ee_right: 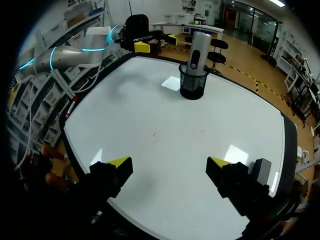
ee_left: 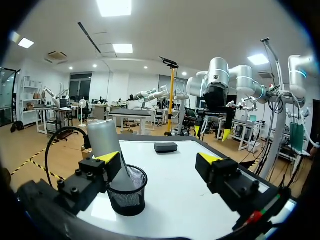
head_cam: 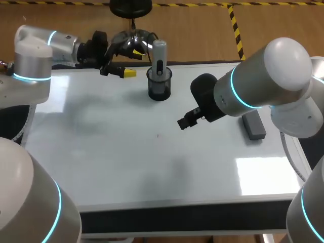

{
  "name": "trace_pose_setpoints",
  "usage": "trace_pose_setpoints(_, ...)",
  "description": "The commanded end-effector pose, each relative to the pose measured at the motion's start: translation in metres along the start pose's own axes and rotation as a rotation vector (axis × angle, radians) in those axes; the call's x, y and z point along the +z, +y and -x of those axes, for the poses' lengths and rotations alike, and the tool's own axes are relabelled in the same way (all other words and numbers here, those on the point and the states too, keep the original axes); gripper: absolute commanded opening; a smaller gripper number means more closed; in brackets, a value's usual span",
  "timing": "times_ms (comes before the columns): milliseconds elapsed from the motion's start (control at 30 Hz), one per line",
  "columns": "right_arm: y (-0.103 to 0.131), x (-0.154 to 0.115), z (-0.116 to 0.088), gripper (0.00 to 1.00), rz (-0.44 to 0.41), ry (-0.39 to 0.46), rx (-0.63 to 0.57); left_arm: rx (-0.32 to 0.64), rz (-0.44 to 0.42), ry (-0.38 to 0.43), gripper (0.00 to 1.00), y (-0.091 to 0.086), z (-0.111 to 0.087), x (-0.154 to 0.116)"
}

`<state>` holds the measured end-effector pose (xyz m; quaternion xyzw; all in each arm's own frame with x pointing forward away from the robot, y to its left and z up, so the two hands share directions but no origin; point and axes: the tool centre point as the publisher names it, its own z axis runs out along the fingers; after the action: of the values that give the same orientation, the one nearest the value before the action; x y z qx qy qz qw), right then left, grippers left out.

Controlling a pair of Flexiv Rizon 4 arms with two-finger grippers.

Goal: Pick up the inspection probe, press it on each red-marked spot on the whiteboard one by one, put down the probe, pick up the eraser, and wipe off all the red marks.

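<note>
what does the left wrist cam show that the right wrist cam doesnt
Only the left wrist view: the right arm, its silver body hanging over the far side of the whiteboard. Only the right wrist view: the left arm at the board's far corner, and a faint small mark mid-board. Both: the inspection probe upright in the black mesh cup, the eraser lying flat, and the left gripper and right gripper, each open.

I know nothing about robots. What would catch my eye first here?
A grey inspection probe stands in a black mesh cup at the far edge of the whiteboard, with the left gripper open beside it. The right gripper hangs open above the board's middle, and an eraser lies near the right edge.
</note>
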<state>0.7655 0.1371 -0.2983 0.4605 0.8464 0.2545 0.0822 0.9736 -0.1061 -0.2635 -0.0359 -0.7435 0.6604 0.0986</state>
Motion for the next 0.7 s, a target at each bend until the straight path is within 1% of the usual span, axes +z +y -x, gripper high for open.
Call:
trace_pose_setpoints(33,0.000,-0.001,0.001,1.00,-0.002,0.000,-0.001,-0.001,0.020,-0.034,1.00,-0.011,-0.016,-0.005)
trace_pose_setpoints(333,0.000,-0.001,0.001,1.00,-0.002,0.000,-0.001,0.005,0.045,-0.077,1.00,-0.022,-0.033,-0.020)
trace_pose_setpoints(567,0.000,-0.001,0.001,1.00,-0.002,0.000,-0.001,0.009,0.043,-0.097,1.00,-0.027,-0.040,-0.027)
trace_pose_setpoints(700,0.000,-0.001,0.001,1.00,-0.002,0.000,-0.001,0.010,0.042,-0.098,1.00,-0.027,-0.040,-0.027)
